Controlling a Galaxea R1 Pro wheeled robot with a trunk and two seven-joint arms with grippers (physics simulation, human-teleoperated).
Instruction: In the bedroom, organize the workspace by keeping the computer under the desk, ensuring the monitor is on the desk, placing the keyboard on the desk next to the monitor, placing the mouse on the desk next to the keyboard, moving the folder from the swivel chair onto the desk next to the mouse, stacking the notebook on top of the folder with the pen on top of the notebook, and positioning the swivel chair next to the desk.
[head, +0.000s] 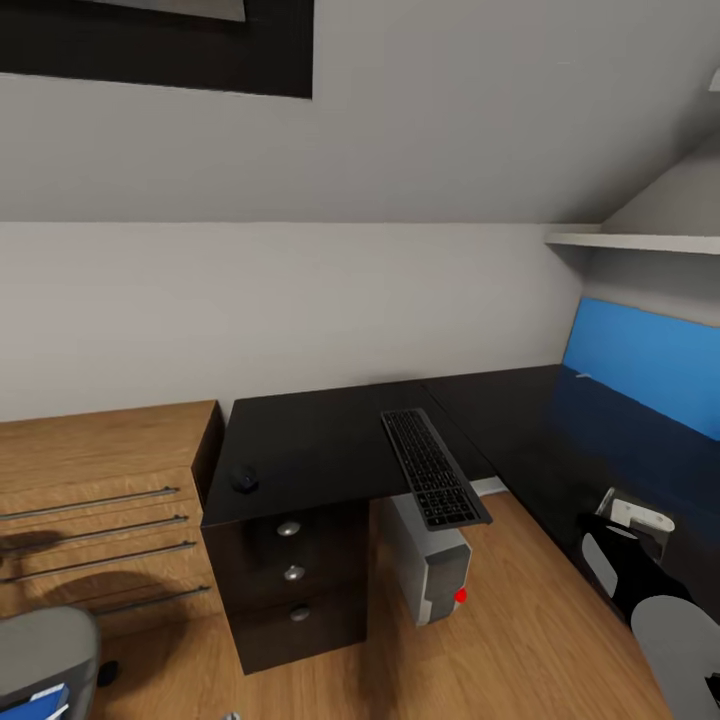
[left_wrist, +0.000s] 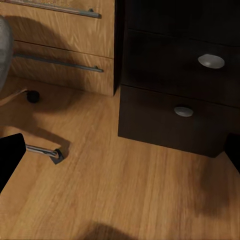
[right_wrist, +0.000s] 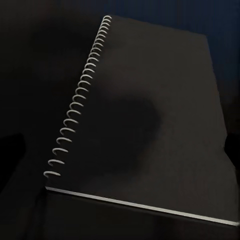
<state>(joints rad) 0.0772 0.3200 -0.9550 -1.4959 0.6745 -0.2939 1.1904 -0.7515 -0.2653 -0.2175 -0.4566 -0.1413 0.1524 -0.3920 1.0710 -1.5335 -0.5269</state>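
Note:
The desk (head: 320, 440) has a glossy black top. On it the keyboard (head: 431, 468) lies with its near end overhanging the front edge, and the small black mouse (head: 245, 481) sits near the left corner. The light-grey computer (head: 432, 565) stands on the floor below the keyboard. At the lower left are the swivel chair (head: 45, 645) and a corner of the blue folder (head: 30, 703) on its seat. In the right wrist view a spiral-bound notebook (right_wrist: 150, 115) lies flat on the dark desk, with my right gripper (right_wrist: 120, 150) open over it. My left gripper (left_wrist: 120, 160) hangs open above the floor.
A light wooden chest of drawers (head: 90, 500) stands left of the desk's black drawers (head: 292, 575). A blue panel (head: 645, 365) stands at the back of the desk's right wing, under a white shelf (head: 640, 242). My right arm (head: 645, 595) reaches over that wing. A chair leg with castor (left_wrist: 54, 155) is near my left gripper.

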